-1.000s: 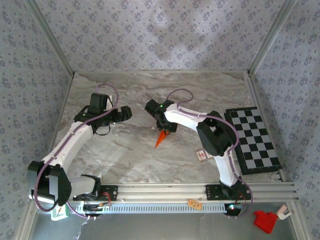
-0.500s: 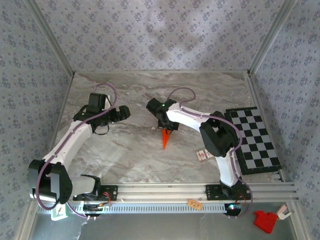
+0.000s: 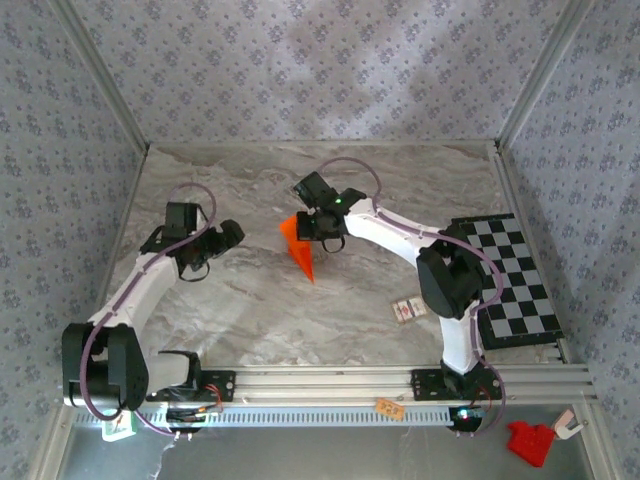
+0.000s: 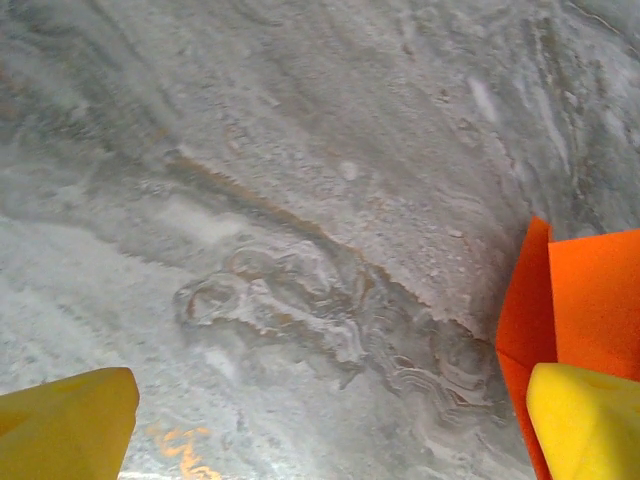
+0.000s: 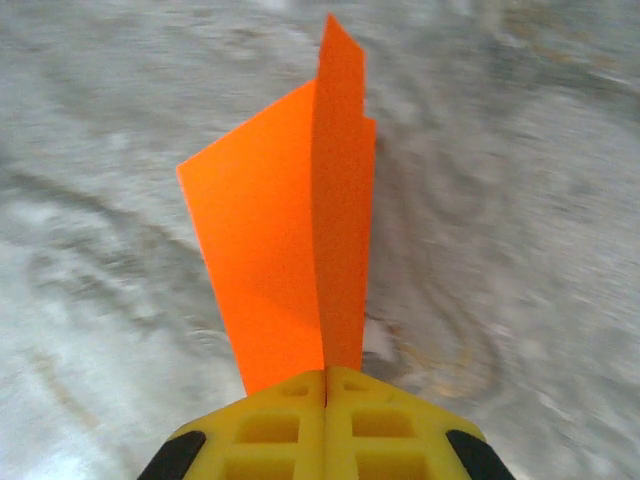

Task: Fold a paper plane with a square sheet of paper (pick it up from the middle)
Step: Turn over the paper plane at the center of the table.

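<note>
Paper count is one: a single orange paper plane (image 3: 298,246), creased into a pointed dart, sits near the middle of the marble table (image 3: 250,320) with its tip aimed at the near edge. Two arms are on it: the right gripper (image 5: 325,375) reaches in from the right, elbow bent, with its jaws pinched tight on the plane's wide end, and the left gripper (image 3: 226,237) hangs just to the left with its yellow fingers (image 4: 66,420) spread wide, nothing between them. One checkered board (image 3: 506,280) and one small card (image 3: 406,311) lie off to the right, well apart from the plane.
</note>
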Controlling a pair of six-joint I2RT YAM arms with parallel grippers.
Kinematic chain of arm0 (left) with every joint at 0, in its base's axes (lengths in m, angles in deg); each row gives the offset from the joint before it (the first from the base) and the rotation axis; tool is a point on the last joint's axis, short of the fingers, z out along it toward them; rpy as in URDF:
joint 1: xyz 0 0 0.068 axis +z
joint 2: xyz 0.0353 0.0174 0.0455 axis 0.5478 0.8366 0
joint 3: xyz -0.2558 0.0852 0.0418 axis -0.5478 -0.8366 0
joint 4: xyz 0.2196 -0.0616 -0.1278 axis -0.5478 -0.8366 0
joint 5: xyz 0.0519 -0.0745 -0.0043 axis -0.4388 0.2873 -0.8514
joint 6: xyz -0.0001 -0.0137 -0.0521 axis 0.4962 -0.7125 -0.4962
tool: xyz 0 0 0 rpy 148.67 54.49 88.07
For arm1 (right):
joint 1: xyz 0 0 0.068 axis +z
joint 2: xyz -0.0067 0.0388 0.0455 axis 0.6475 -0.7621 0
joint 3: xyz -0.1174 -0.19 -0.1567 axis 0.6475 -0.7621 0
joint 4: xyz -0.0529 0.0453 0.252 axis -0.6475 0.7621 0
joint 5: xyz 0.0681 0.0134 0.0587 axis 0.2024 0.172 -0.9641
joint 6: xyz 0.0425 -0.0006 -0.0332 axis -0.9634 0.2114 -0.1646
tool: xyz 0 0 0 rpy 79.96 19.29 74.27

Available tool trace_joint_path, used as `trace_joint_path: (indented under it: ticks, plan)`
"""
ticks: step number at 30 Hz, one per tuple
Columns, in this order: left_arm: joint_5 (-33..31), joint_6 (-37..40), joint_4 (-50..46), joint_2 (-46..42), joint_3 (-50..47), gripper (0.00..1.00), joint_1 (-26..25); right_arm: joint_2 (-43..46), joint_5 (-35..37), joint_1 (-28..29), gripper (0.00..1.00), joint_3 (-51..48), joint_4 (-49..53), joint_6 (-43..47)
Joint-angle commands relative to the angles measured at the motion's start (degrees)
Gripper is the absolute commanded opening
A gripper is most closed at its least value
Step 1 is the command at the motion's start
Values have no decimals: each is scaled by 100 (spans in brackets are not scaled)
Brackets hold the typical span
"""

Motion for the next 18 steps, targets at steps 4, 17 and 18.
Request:
trace_joint_path:
  ticks: [4,17,18]
  plan:
    - [372,-369,500,-138,-258,95,56,-205,-1741,-101,5,-435,-1755,23]
    - [1496,-1019,1561,719,-734,75,-533,-496,-2381,-419,10,-1644,-3160,-660]
    - [1500,-1083,1630,756,-775,74,-577,-489,-2387,-439,10,-1698,-3188,-665]
